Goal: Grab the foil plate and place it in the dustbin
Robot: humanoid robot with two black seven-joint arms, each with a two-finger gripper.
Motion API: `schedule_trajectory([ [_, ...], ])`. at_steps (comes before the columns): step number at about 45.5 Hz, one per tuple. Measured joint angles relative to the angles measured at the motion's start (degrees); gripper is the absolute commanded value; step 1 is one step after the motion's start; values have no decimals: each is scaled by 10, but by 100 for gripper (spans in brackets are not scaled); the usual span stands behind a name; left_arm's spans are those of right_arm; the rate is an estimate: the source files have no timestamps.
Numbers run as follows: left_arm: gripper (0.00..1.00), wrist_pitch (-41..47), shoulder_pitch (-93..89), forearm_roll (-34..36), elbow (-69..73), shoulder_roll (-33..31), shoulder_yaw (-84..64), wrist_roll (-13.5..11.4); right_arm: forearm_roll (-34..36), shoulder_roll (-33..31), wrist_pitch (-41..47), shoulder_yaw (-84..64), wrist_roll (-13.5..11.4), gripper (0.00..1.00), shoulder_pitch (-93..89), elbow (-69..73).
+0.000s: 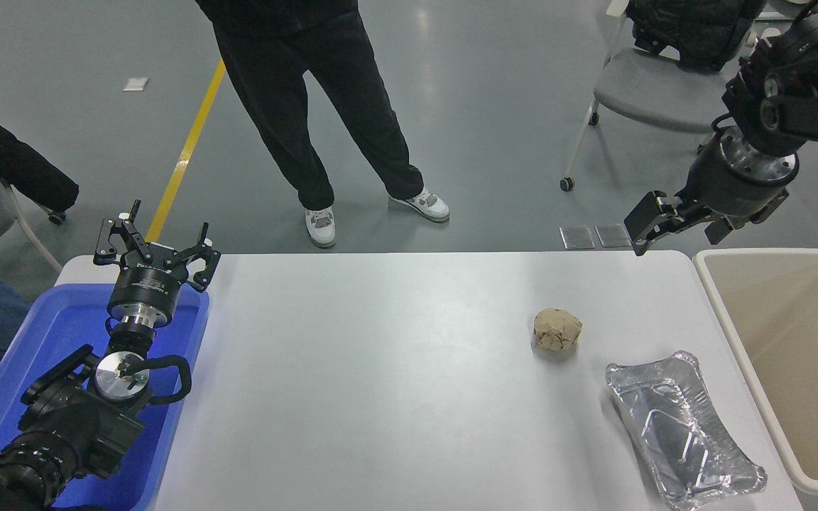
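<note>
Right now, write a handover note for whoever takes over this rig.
Left tool: open, empty, parked over the blue tub.
Right tool: raised beyond the table's far right corner, holding nothing; it's open.
Foil plate: on the table near the right edge, beside the dustbin, untouched. A paper ball lies next to it.
Done: nothing.
Left: grasp the plate, drop it in the dustbin.
</note>
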Motion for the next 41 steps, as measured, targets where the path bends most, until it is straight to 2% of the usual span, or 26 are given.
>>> schedule_trajectory([
  [31,99,-1,0,0,0,0,0,-1,56,-5,0,-31,1,100,-10,0],
  [41,99,-1,0,0,0,0,0,-1,48,-39,0,-44,0,100,-32,0],
])
